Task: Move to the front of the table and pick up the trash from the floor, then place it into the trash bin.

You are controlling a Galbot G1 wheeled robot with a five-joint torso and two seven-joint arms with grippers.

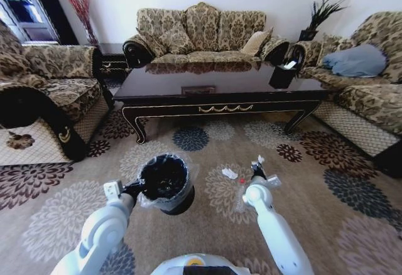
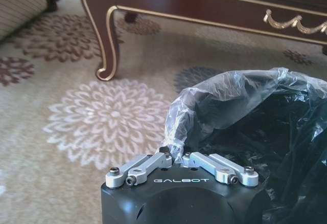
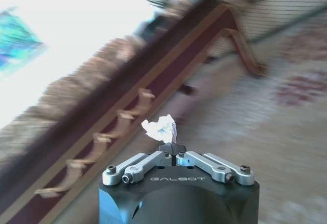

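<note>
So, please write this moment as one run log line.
left gripper: shut on trash bin liner, bin lifted | right gripper: shut on white paper scrap | another scrap on floor

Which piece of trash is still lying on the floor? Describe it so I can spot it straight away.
Start at the long dark-brown coffee table with gold scroll trim and come down the beige flower-patterned carpet toward the robot. Between the black plastic-lined trash bin and the right gripper lies a small white crumpled paper scrap. Unlike the white scrap pinched in the right gripper's jaws, it rests flat on the carpet.
</note>
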